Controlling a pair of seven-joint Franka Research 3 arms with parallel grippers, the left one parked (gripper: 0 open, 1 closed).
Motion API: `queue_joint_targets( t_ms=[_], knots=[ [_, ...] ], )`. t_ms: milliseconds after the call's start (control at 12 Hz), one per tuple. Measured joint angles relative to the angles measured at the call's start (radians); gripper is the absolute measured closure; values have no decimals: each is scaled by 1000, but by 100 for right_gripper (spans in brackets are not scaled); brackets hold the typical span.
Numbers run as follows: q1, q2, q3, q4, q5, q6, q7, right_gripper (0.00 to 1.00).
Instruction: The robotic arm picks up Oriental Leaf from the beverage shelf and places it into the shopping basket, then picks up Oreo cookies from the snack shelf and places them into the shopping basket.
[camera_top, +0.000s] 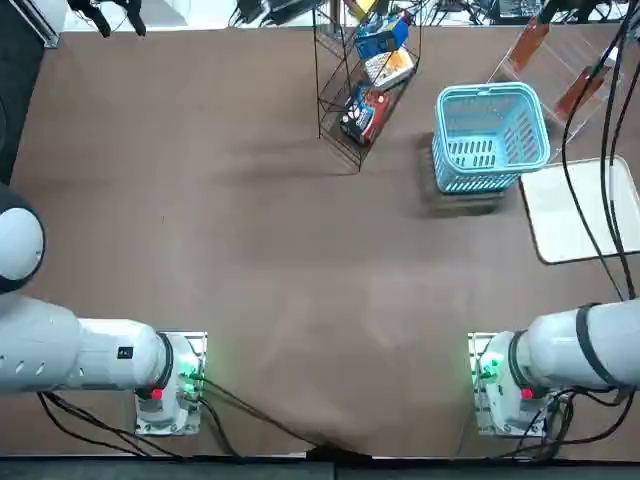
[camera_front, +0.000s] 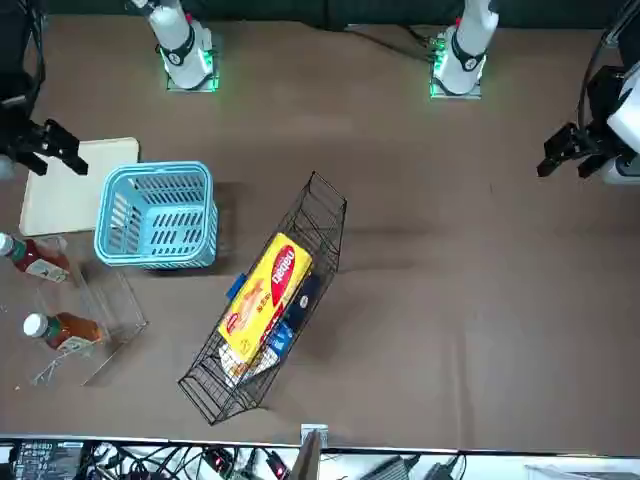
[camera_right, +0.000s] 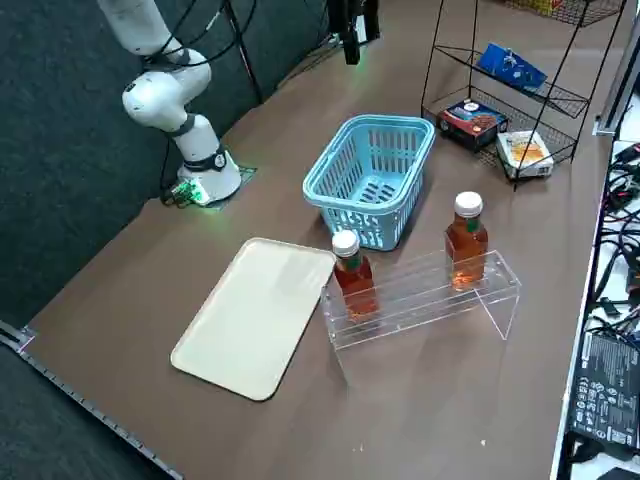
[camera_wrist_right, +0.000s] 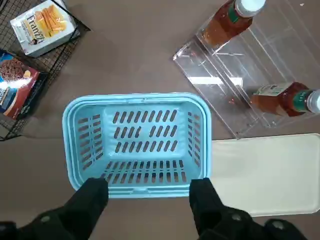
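My right gripper (camera_wrist_right: 147, 200) hangs open and empty high above the table, over one edge of the shopping basket (camera_wrist_right: 135, 98). It also shows in the front view (camera_front: 45, 142) and the right side view (camera_right: 350, 30). The turquoise basket (camera_right: 345, 200) holds nothing. Two Oriental Leaf bottles (camera_right: 352, 275) (camera_right: 467, 240), reddish-brown with white caps, stand in the clear beverage shelf (camera_right: 430, 295) beside the basket. The blue Oreo cookies pack (camera_right: 510, 68) lies on an upper tier of the black wire snack shelf (camera_right: 450, 50).
A cream tray (camera_right: 255, 315) lies flat next to the basket and the acrylic rack. The wire rack also carries a dark red-and-black pack (camera_wrist_right: 17, 87) and a cream-and-orange box (camera_wrist_right: 42, 25). Black cables (camera_top: 600, 180) hang high above the tray.
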Motion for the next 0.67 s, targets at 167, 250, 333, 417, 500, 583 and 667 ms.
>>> queue_joint_targets(
  t_ms=[167, 250, 333, 417, 500, 583, 667],
  knots=[
    [0, 0, 0, -1, 0, 0, 0, 0],
    [0, 0, 0, -1, 0, -1, 0, 0],
    [0, 0, 0, -2, 0, -1, 0, 0],
    [0, 0, 0, -2, 0, -1, 0, 0],
    [0, 0, 0, -2, 0, -1, 0, 0],
    [0, 0, 0, -2, 0, -1, 0, 0],
    [0, 0, 0, -2, 0, -1, 0, 0]
  ],
)
